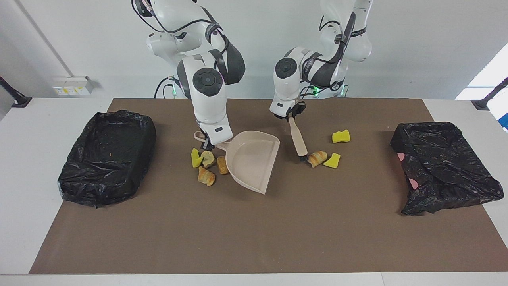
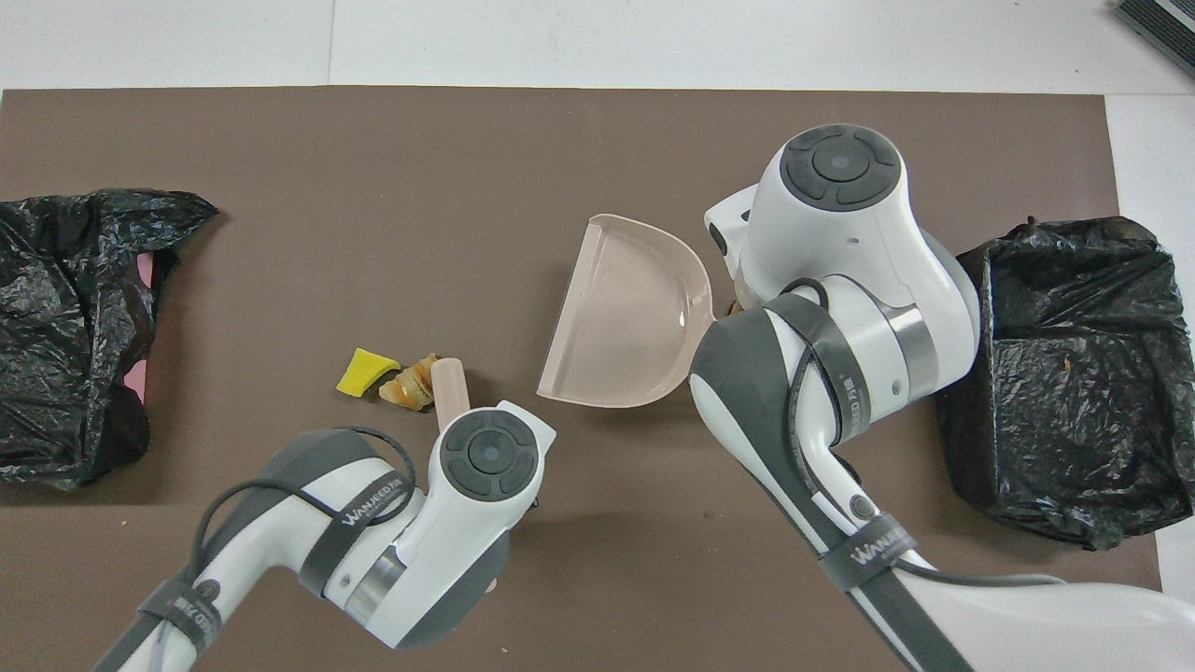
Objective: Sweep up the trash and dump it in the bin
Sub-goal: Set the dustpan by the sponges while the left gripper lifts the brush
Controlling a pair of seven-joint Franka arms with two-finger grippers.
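My right gripper point(image 1: 207, 143) is shut on the handle of the beige dustpan point(image 1: 254, 161), which is held up above the brown mat with its open mouth toward the left arm's end; it also shows in the overhead view point(image 2: 625, 322). Several scraps lie beside its back: a yellow sponge chunk point(image 1: 195, 158), a bread piece point(image 1: 207, 158) and two pastry pieces point(image 1: 222, 165) point(image 1: 206, 176). My left gripper point(image 1: 293, 115) is shut on the beige brush point(image 1: 298, 139), its head touching a pastry piece point(image 1: 317, 158) point(image 2: 411, 387). A sponge chunk point(image 1: 331, 160) point(image 2: 366, 371) lies beside that. Another sponge chunk point(image 1: 341, 136) lies nearer the robots.
A bin lined with a black bag point(image 1: 107, 157) point(image 2: 1064, 373) stands at the right arm's end of the mat. A second, crumpled black bag point(image 1: 440, 167) point(image 2: 65, 327) with pink showing lies at the left arm's end. The mat point(image 1: 254, 238) spreads wide farther from the robots.
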